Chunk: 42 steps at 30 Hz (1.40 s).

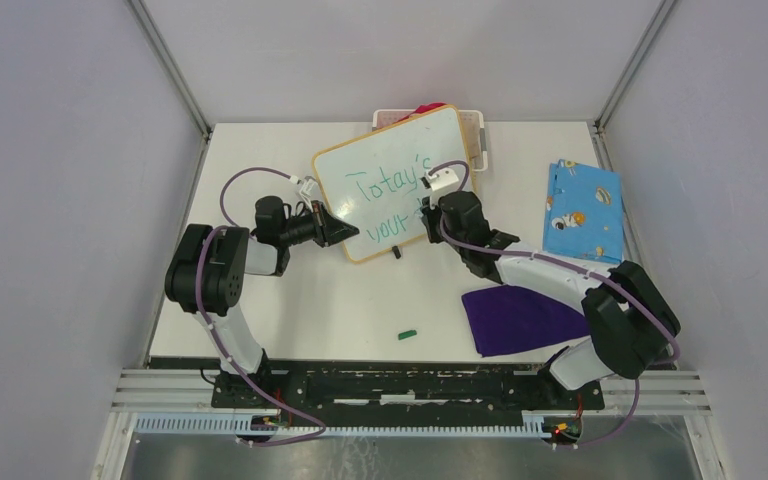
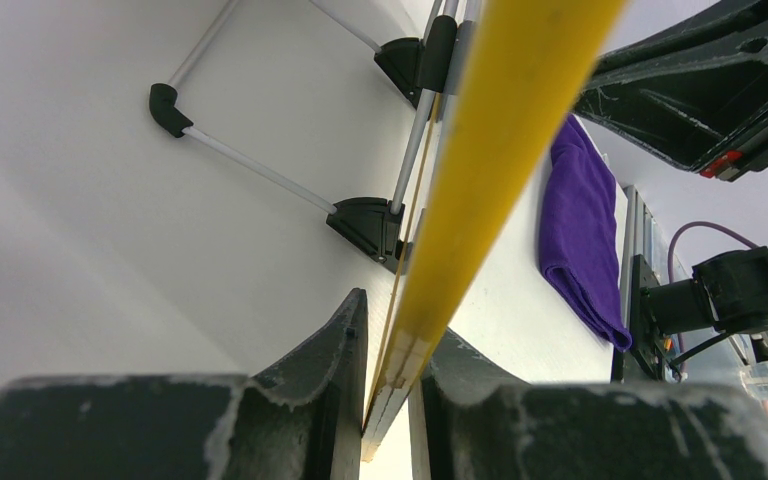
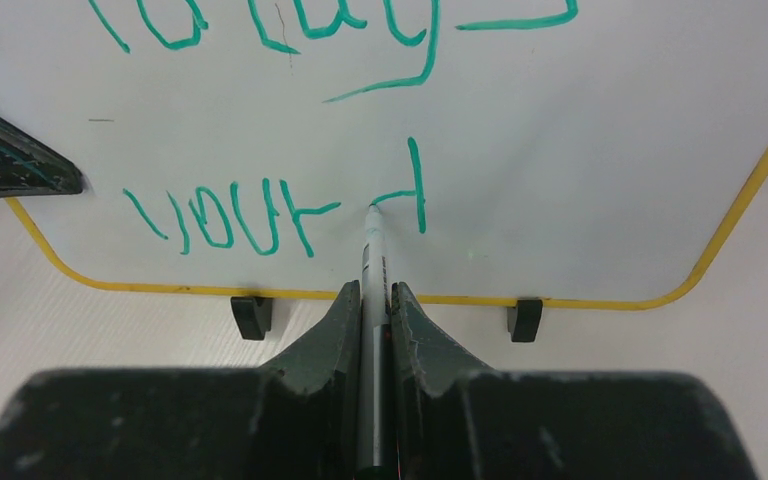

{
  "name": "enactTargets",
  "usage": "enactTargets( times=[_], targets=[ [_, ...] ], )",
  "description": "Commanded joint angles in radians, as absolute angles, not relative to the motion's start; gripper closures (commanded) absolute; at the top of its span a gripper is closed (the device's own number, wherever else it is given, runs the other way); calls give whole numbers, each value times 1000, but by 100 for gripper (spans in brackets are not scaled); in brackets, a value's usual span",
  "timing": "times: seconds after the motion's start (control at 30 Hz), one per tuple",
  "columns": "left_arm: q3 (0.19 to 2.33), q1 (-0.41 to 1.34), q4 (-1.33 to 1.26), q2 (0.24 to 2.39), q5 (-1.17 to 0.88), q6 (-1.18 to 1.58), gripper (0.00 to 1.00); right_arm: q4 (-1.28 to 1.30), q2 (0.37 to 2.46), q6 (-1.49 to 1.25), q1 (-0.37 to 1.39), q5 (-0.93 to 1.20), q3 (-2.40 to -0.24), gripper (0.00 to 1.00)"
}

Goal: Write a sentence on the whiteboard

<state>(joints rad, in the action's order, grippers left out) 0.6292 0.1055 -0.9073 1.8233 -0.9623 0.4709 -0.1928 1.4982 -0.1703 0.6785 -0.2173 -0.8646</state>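
Note:
The whiteboard (image 1: pixel 428 135) stands tilted at the back of the table on two black feet (image 3: pixel 251 315). Its yellow frame edge (image 2: pixel 500 170) runs between the fingers of my left gripper (image 2: pixel 392 370), which is shut on the board's left side (image 1: pixel 345 232). My right gripper (image 3: pixel 371 300) is shut on a grey marker (image 3: pixel 372 260), in front of the board's lower right part (image 1: pixel 430 215). The marker's tip touches the board beside a fresh green stroke. The sentence (image 3: pixel 230 220) in green reads "Totay's" (image 1: pixel 392 183) above "your", followed by a part-formed letter.
A folded purple cloth (image 1: pixel 520 318) lies in front of the right arm. A green marker cap (image 1: pixel 407 334) lies near the front edge. A blue patterned cloth (image 1: pixel 582 210) sits at the right. A white basket (image 1: pixel 475 135) stands behind the board.

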Motion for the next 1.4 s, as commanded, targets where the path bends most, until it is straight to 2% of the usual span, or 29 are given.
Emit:
enactTargets(
  times=[0.0, 0.53, 1.17, 1.37],
  targets=[
    [643, 118, -830, 1847, -899, 401, 75, -223, 1492, -174, 686, -218, -840, 100],
    [645, 118, -828, 1846, -899, 400, 75, -188, 1484, -164, 671, -310, -857, 100],
    [646, 118, -826, 1845, -899, 400, 75, -158, 1513, -154, 653, -314, -951, 100],
    [648, 119, -825, 1846, -899, 399, 75, -165, 1471, -161, 651, -314, -920, 100]
  ],
)
